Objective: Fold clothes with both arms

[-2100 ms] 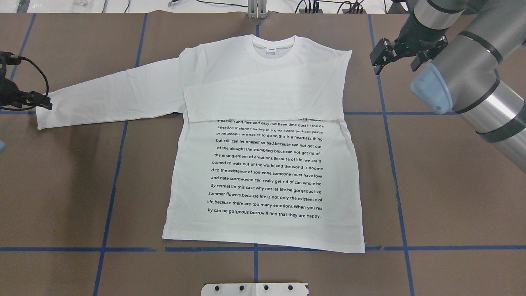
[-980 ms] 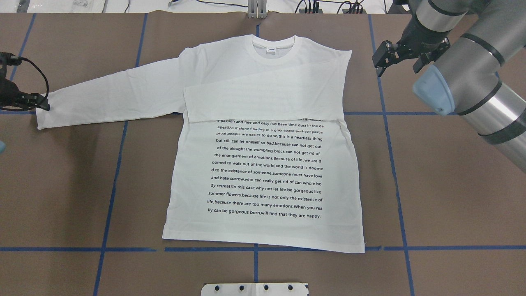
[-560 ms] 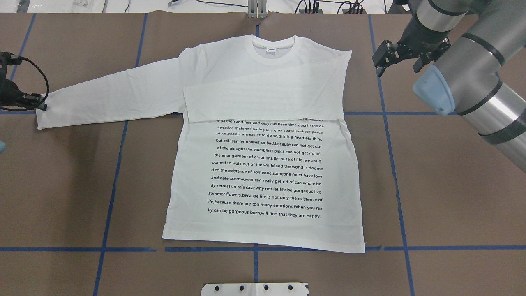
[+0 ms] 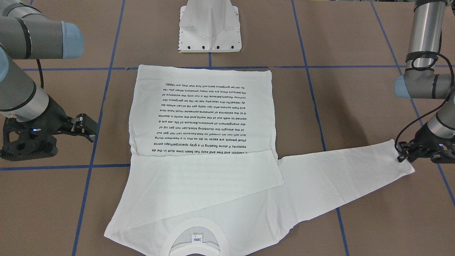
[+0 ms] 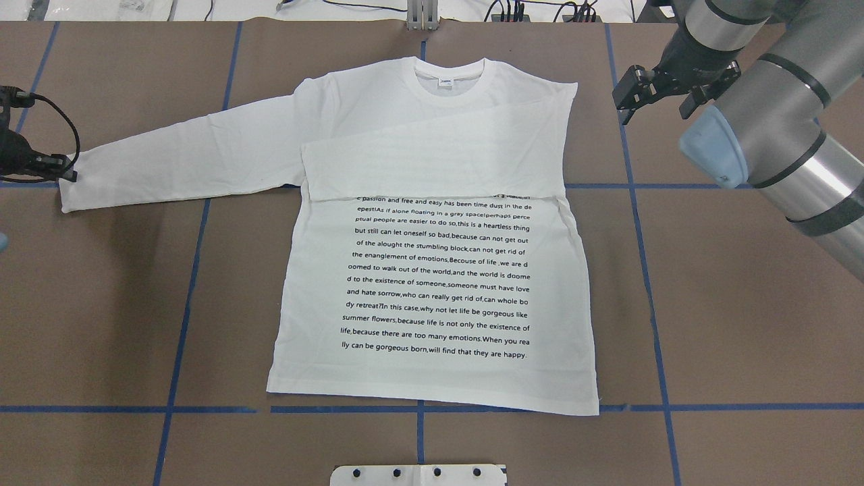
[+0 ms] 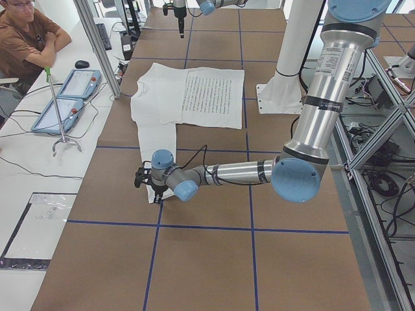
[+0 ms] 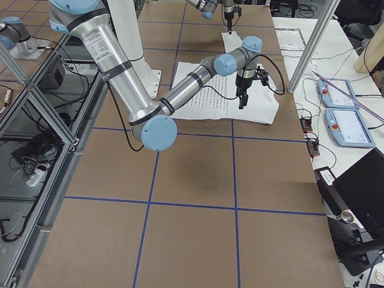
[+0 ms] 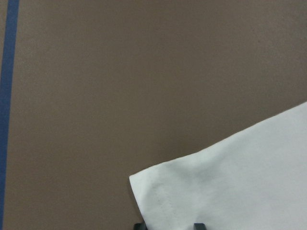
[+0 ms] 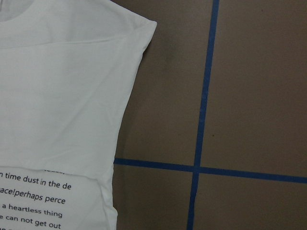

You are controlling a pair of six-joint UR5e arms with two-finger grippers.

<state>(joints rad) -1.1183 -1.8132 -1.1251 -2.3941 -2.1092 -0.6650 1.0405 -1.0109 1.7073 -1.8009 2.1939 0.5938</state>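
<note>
T-shirt [image 5: 432, 270]: lying flat mid-table, print side up, collar [image 5: 449, 74] pointing away from the robot base.
Folded sleeve [image 5: 432, 165]: lying across the chest and covering the top text lines.
Free sleeve [image 5: 182, 158]: stretching straight out toward the left gripper [image 5: 66, 173].
Left gripper: sitting at the cuff [image 8: 158, 191]. The left wrist view is showing its fingertips [image 8: 199, 225], which are apart, straddling the cuff corner and not clamped.
Right gripper [image 4: 87, 128]: hovering beside the folded shoulder, apart from the cloth. The front-facing view is showing its jaws parted and empty. Its wrist view is catching the shoulder edge and blue tape [image 9: 204, 96].
Table [image 5: 742, 324]: brown sheet lying under everything.
Left side view: person [image 6: 26, 39] sitting at a white bench [image 6: 39, 168].
</note>
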